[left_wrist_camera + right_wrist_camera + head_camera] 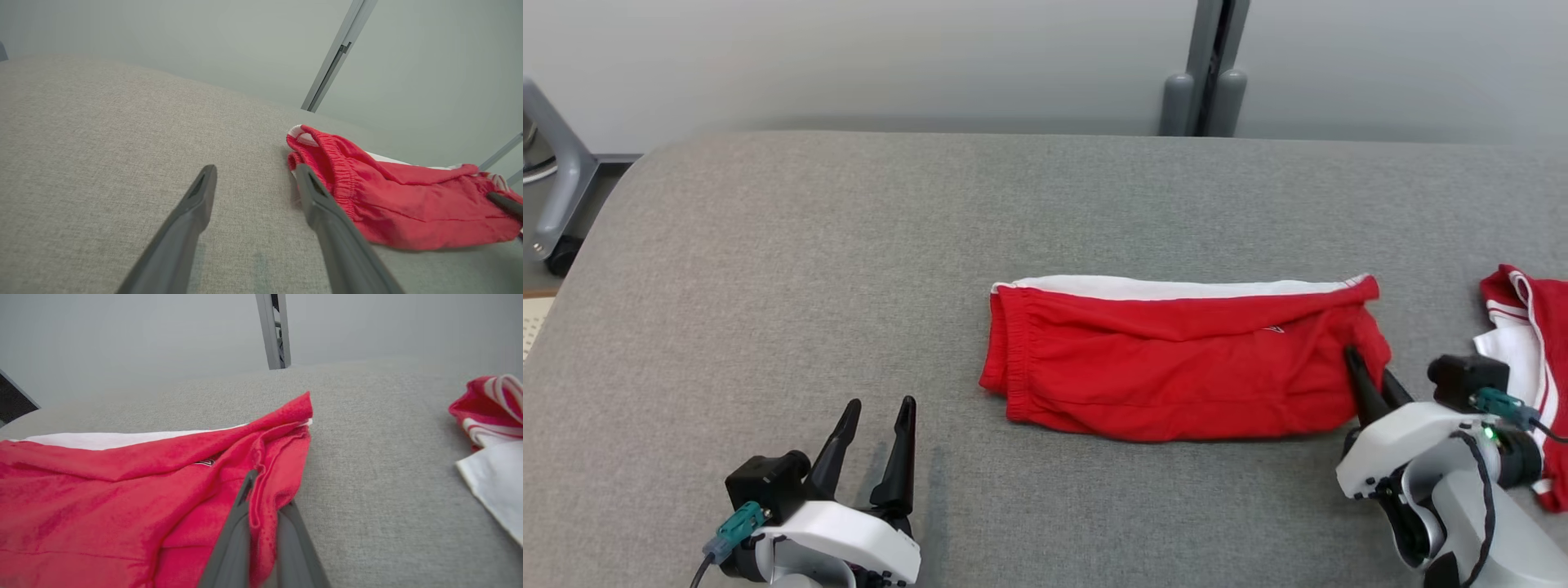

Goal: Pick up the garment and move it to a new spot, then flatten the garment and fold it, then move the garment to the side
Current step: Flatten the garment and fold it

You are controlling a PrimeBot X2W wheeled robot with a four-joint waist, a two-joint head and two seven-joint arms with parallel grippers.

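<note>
The garment [1176, 359], red shorts with a white inner edge along the far side, lies folded in a band on the grey table [849, 245]. My right gripper [1364, 376] is shut on a pinched ridge of red cloth at the garment's right end; in the right wrist view the fold of the garment [122, 490] is squeezed between the two fingers [241, 522]. My left gripper [878, 425] stands open near the front left, apart from the garment's elastic waistband end [339, 171], which lies just to the right of its fingers [196, 204].
A second red and white piece of clothing [1523, 327] lies at the table's right edge, beside my right wrist, also as cloth [490, 416]. A grey post [1205, 73] stands behind the table. A metal frame leg [560, 180] is at the far left.
</note>
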